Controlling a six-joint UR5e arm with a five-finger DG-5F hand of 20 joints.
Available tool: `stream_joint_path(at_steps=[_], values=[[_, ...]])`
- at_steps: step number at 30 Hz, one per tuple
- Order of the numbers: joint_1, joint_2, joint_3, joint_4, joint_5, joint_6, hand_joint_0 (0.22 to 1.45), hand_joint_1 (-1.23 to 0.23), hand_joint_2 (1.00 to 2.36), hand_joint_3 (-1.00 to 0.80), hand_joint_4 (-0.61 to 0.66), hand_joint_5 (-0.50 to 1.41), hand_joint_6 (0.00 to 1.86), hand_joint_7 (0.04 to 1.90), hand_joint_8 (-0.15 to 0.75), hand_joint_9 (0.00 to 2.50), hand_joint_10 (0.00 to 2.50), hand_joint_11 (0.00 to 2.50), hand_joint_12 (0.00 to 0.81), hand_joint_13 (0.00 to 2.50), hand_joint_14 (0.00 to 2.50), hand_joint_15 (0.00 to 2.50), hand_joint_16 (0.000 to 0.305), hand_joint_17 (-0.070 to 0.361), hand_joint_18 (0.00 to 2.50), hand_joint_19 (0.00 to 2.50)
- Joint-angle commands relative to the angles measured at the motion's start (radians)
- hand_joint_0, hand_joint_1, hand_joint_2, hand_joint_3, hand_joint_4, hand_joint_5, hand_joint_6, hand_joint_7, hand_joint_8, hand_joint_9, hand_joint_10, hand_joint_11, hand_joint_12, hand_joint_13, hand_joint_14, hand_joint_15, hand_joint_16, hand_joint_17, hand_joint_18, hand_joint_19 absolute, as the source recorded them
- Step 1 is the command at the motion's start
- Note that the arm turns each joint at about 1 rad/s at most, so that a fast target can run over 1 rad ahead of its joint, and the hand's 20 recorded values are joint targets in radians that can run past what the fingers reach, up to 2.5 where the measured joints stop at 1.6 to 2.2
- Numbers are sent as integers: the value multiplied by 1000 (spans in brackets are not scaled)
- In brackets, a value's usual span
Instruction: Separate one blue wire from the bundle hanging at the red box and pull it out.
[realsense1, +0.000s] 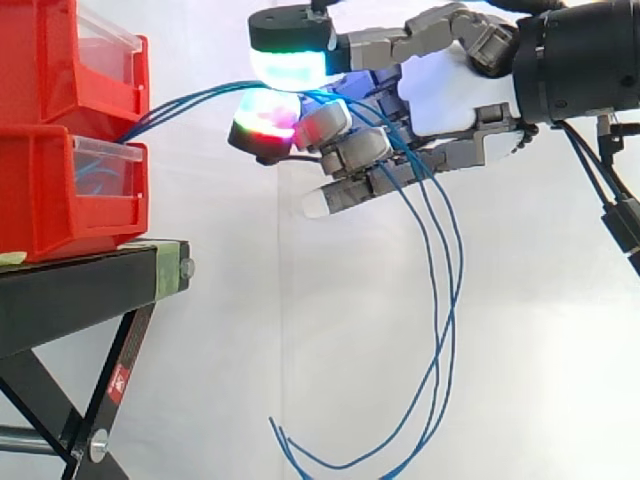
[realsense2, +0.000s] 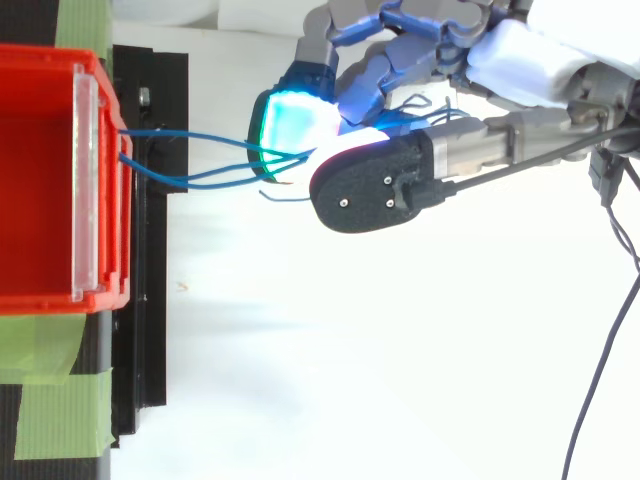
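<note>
White curtain (realsense1: 300, 300) is hanging behind the work in the side view, where two red bins (realsense1: 70, 190) of glossy plastic with clear front panels are sitting stacked on a black stand (realsense1: 90, 275). The hand (realsense1: 450, 95) is reaching in level from the right, high above the stand's top, its white palm facing the camera and its grey fingers curling leftward. Two thick pads (realsense1: 290, 60), the upper glowing white and green, the lower red and green, are closing on the blue wires (realsense1: 180, 103), pinching the thin, smooth strands between them. The wires are running in a slack curve from the bins' front up to that pinch, threading among the other fingers, then drooping in long loose curves below the hand, their free ends dangling near the bottom.

Looking down in the top view, the hand (realsense2: 540, 60) is coming in from the upper right. A cyan-glowing pad and a black-backed one are gripping the wires (realsense2: 200, 136), which are spanning the gap from the bins (realsense2: 40, 180), splaying slightly. Strips of green tape (realsense2: 60, 410) are lying on the stand (realsense2: 150, 300).
</note>
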Motion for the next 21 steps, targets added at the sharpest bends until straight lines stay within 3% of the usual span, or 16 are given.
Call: stream_joint_path(at_steps=[1, 10, 21], values=[[-1, 0, 0, 0, 0, -1, 774, -850, 1028, -176, 235, -272, 865, 1166, 274, 378, 77, 1737, 286, 355, 1228, 1619, 45, 101, 349, 680], [-1, 0, 0, -17, -1, 1, 770, -883, 1019, -313, 211, -286, 837, 1206, 250, 245, 3, 1769, 270, 259, 1095, 1689, 45, 101, 332, 620], [-1, 0, 0, -17, -1, 1, 780, -861, 1005, -457, 184, -300, 834, 1215, 228, 133, 1, 1818, 248, 132, 1223, 1655, 43, 97, 257, 633]])
